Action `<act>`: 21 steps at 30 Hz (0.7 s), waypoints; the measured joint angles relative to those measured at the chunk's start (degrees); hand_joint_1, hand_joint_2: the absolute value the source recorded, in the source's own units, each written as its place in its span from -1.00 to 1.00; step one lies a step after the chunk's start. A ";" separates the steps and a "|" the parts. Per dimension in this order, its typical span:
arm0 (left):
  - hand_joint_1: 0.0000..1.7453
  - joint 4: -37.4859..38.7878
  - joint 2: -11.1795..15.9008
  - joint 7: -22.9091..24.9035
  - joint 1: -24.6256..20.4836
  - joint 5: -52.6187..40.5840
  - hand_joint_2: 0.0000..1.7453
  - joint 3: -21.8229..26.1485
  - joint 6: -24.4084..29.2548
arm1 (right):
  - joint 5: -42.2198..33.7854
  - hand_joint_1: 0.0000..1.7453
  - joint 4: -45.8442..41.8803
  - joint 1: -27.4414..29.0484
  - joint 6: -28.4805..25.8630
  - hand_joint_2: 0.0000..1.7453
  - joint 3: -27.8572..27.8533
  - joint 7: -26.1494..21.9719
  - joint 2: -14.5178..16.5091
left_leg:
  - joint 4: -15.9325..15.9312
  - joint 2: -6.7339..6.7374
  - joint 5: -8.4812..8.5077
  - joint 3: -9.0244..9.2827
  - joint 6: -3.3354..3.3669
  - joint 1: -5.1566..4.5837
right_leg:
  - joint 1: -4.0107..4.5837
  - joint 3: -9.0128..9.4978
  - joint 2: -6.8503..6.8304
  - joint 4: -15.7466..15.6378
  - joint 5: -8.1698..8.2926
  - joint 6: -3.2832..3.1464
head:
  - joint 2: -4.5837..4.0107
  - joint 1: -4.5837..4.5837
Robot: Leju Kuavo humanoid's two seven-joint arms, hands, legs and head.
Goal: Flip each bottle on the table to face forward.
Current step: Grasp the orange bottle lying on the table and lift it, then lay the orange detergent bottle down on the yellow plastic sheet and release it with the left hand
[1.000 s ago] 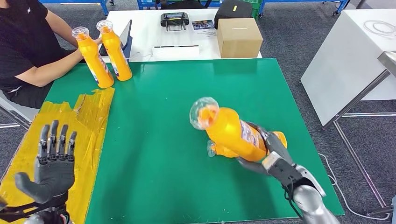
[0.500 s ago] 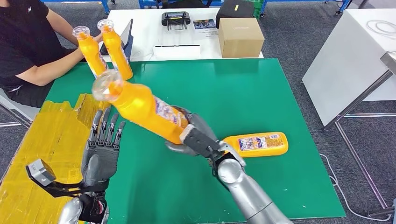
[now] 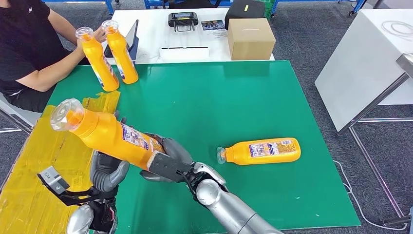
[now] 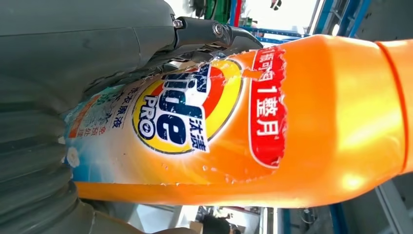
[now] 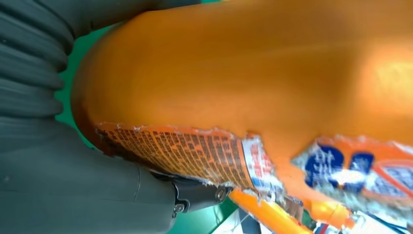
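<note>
My right hand [image 3: 165, 163] grips an orange detergent bottle [image 3: 107, 134] by its base and holds it tilted above the table's front left, clear cap up and to the left. The left hand [image 3: 108, 171] sits under and behind the bottle, its thumb lying against the label [image 4: 185, 112]. It is open, not gripping. The right wrist view has the bottle's back label [image 5: 195, 156] against my right hand [image 5: 73, 185]. A second orange bottle [image 3: 260, 151] lies on its side on the green table [image 3: 219, 92], cap pointing left.
At the table's far left corner two more orange bottles [image 3: 100, 61] [image 3: 121, 51] stand upright beside a seated person. Yellow tape [image 3: 39, 156] covers the left strip. A cardboard box [image 3: 249, 39] stands on the white table behind, and a white table [image 3: 360, 68] stands to the right.
My right hand has lifted the bottle from the table's right and carried it left and lower. The left hand has moved in against it. The lying bottle has stayed put.
</note>
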 joint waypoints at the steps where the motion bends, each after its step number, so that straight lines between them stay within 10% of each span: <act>1: -1.00 -0.05 0.01 -0.36 0.09 -0.62 1.00 -0.01 0.30 | 0.08 1.00 0.26 0.00 -0.01 1.00 0.29 0.01 0.04 | 0.00 0.00 0.00 0.00 0.00 0.00 | 0.00 -0.01 0.00 0.00 0.00 0.00 | 0.00 -0.01; 15: -0.94 -0.17 0.52 -1.98 1.05 -5.39 1.00 -0.09 1.80 | 0.66 1.00 1.92 0.02 -0.02 1.00 2.21 0.03 0.08 | 0.00 0.01 0.00 -0.01 0.00 0.00 | 0.00 -0.03 0.00 0.00 0.00 0.00 | 0.00 0.01; 19: 0.99 0.07 1.38 -1.82 1.07 -8.17 1.00 -0.50 1.77 | 1.10 1.00 2.45 0.04 -0.04 1.00 2.96 0.08 0.08 | 0.00 0.01 0.00 -0.01 0.00 0.00 | 0.00 -0.04 0.00 0.00 0.00 0.00 | 0.00 0.00; 21: 1.00 0.51 1.87 -1.91 0.98 -8.97 1.00 -0.69 1.64 | 1.19 1.00 2.83 0.04 -0.08 1.00 3.33 0.14 0.08 | 0.00 0.01 0.00 -0.01 0.00 0.00 | 0.01 -0.04 0.00 0.00 0.00 0.00 | 0.00 0.00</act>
